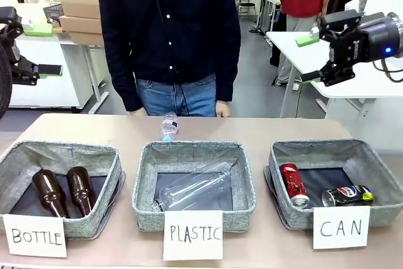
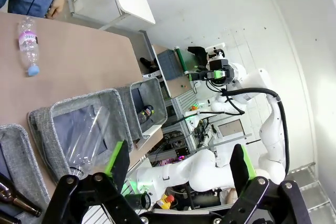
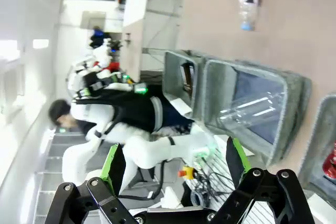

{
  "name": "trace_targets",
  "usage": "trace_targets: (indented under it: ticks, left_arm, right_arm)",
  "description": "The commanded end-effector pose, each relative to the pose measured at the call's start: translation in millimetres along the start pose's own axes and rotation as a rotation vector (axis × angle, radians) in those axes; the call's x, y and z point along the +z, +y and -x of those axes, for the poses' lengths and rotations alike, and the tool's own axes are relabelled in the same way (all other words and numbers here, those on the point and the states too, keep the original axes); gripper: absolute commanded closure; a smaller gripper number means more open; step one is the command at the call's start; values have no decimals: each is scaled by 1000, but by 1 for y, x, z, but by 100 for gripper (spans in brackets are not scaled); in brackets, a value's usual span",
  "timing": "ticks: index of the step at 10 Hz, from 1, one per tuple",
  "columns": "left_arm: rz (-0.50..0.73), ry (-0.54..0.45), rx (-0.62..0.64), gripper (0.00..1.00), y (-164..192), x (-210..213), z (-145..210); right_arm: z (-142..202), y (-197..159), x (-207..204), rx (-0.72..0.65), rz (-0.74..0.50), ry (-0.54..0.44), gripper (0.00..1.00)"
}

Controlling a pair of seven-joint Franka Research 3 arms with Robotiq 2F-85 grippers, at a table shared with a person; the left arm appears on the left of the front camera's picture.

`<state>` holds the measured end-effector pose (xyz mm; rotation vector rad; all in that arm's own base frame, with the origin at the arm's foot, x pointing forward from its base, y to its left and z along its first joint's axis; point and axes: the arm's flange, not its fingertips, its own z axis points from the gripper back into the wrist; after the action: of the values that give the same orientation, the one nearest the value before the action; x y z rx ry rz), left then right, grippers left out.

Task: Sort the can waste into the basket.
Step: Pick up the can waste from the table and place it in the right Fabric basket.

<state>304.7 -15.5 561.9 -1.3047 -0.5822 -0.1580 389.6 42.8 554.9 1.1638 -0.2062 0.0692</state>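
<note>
Lying side by side in the CAN basket [image 1: 378, 177], red can [image 1: 293, 184] and black Pepsi can [image 1: 347, 195], both on their sides. Up high at the right, right pincer [image 1: 310, 57] spread wide, holding nothing. Left pincer [image 2: 178, 161] wide too, empty. On the table [image 1: 277, 129] behind the middle basket, one small plastic bottle [image 1: 169, 125].

Red can [image 1: 293, 184] and black Pepsi can [image 1: 347, 195] lie on their sides inside right-hand grey basket [image 1: 379, 181], card "CAN" [image 1: 340, 227].
</note>
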Motion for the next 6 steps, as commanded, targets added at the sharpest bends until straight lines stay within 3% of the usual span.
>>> trace_targets:
  ticks: [1,6]
  left_arm:
    - [26,-10,-10,0,-1,-1,0]
    - [26,-10,-10,0,-1,-1,0]
  right_arm:
    - [3,-3,-1,43,109,29,0]
    - [3,-3,-1,43,109,29,0]
